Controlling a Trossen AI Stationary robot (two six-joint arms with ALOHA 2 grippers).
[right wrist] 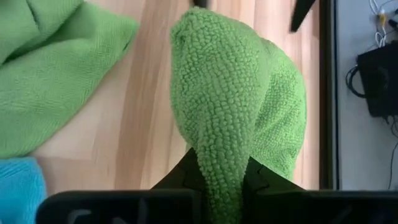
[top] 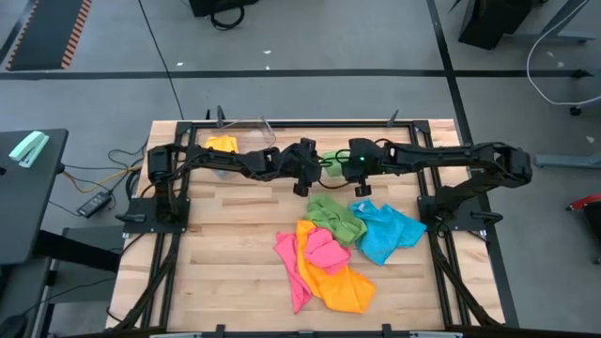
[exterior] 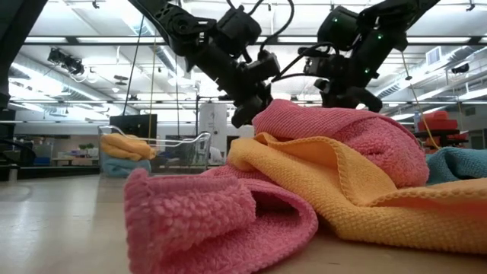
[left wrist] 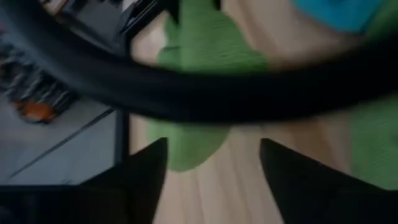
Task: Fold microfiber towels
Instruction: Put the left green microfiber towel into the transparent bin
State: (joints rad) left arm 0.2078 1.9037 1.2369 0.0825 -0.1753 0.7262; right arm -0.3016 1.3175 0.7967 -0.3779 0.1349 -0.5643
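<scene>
No readable text
No words, labels, brand names, numbers or signs can be made out on anything in any of the four views; nothing in the room behind carries legible writing either

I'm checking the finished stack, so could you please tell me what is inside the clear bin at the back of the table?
In the clear bin, an orange-yellow towel lies on something blue. The left arm covers part of the bin, hiding any more.
</scene>
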